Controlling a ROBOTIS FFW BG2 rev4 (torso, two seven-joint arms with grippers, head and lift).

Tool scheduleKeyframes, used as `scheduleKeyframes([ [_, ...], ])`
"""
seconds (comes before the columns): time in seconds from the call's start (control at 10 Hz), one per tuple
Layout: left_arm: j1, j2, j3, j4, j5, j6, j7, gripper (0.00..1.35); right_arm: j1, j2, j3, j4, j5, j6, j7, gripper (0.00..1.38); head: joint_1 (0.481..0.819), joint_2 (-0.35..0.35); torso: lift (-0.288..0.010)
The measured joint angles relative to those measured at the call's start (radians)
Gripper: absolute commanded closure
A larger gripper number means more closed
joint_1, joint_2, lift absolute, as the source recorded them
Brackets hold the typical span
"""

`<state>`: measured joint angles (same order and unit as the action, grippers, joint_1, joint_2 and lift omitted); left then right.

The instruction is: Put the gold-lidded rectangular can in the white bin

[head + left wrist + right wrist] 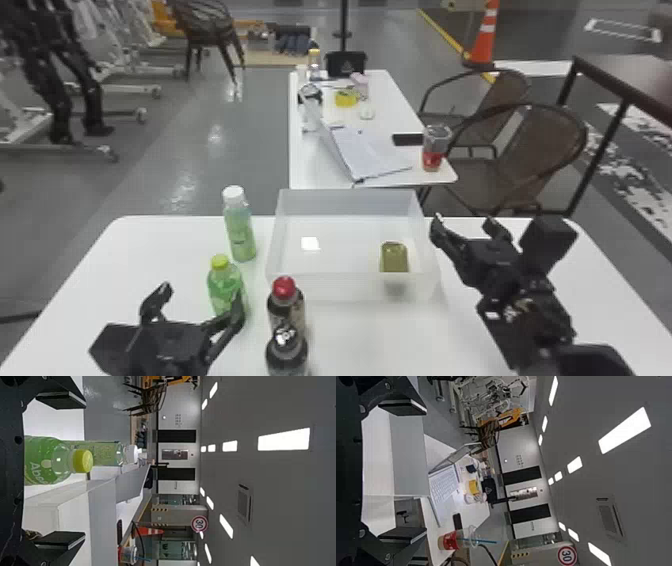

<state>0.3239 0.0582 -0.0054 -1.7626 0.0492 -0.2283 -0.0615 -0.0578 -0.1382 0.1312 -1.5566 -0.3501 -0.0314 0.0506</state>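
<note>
The gold-lidded rectangular can point(394, 257) is inside the white bin point(347, 201), toward its near right corner and left of the nearer right jaws point(465, 223), which, like the left jaws point(200, 298), are wide open and empty; retraction should suffice.

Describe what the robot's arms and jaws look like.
The left arm and right arm are both black with angular housings. A small white mark shows on the right one. Both sets of jaws are black, flat-faced and blocky at the ends.
</note>
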Motion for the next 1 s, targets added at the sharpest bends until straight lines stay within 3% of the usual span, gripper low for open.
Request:
scheduleKeyframes([
  [0.5,0.013,-0.003,0.011,-0.013,-0.013,-0.003,0.001,0.14,0.308,-0.011,-0.047,-0.242,0.053,0.052,0.028,0.22,0.549,0.0,-0.1],
  [1.0,0.042,-0.02,0.032,-0.044,-0.042,0.014,0.002,0.14,0.469,0.0,-0.051,-0.347,0.082,0.054,0.045,0.23,0.549,0.0,-0.1],
])
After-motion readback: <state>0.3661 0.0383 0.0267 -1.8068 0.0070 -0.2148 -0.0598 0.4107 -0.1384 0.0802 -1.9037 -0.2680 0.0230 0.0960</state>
